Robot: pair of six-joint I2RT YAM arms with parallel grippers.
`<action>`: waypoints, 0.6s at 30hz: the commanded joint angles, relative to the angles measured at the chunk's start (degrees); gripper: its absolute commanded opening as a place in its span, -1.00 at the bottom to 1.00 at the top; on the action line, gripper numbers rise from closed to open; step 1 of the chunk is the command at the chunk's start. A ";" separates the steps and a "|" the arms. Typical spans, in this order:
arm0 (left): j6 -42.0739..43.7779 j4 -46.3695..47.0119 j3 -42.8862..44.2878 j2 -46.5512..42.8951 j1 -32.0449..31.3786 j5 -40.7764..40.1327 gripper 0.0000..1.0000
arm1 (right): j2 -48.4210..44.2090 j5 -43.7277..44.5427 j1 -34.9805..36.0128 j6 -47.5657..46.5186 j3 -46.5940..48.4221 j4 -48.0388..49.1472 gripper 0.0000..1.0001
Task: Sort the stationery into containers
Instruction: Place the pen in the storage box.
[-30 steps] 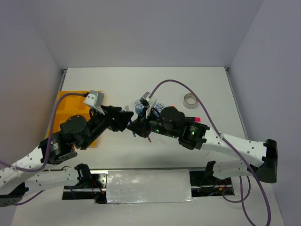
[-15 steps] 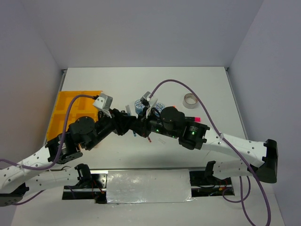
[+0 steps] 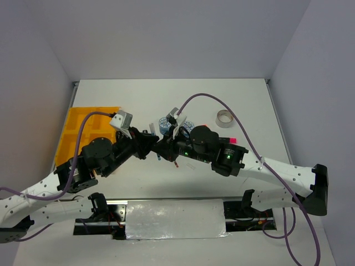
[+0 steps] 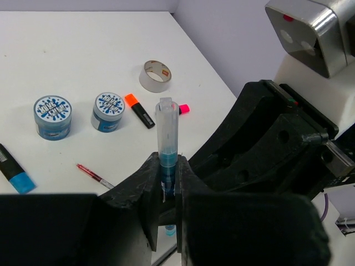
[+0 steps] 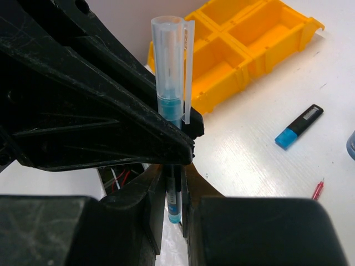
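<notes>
A thin blue pen (image 4: pixel 167 133) with a clear cap stands upright in the air between my two arms. My left gripper (image 4: pixel 168 177) is shut on its blue barrel. My right gripper (image 5: pixel 173 183) is shut on the same blue pen (image 5: pixel 170 72) lower down, facing the left one. In the top view the left gripper (image 3: pixel 151 143) and right gripper (image 3: pixel 163 149) meet above the table's middle. The yellow tray (image 5: pixel 238 55) of containers lies behind the left arm, at the table's left (image 3: pixel 75 124).
On the table lie two jars with blue-white lids (image 4: pixel 52 116) (image 4: pixel 108 111), a silvery tape ring (image 4: pixel 155 75), an orange highlighter (image 4: pixel 138 110), a pink highlighter (image 4: pixel 183 108), a blue highlighter (image 5: pixel 298 127) and a red pen (image 4: pixel 94 176).
My left arm has swung right to meet the right gripper, and its jaws have closed onto the blue pen. The right gripper has stayed put, holding the pen.
</notes>
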 commanded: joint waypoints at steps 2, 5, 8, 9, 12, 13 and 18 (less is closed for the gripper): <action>0.65 0.44 -0.31 -0.59 -0.36 -0.45 -1.00 | -1.77 0.42 0.40 0.18 2.44 3.24 -0.62; 1.17 -0.70 0.30 -0.60 -0.27 -3.51 -1.00 | -2.55 -0.11 0.40 0.00 1.13 3.33 0.23; 2.67 -2.89 1.97 -0.16 -0.36 -8.68 -1.00 | -3.87 -0.81 0.40 -0.61 -1.15 2.98 0.87; 3.10 -3.86 2.50 0.11 -0.36 -10.19 -1.00 | -4.31 -0.81 0.40 -0.70 -1.86 2.37 0.99; 4.69 -5.01 4.35 1.16 0.51 -14.84 -1.00 | -6.77 0.67 0.32 -0.35 -5.54 1.66 0.99; 5.82 -5.10 5.22 1.60 0.95 -15.73 -1.00 | -7.65 1.11 0.32 -0.18 -6.60 1.66 0.99; 6.88 -11.94 8.39 8.01 9.99 -24.08 -1.00 | -16.87 7.26 -0.04 -0.44 -12.58 -2.63 0.99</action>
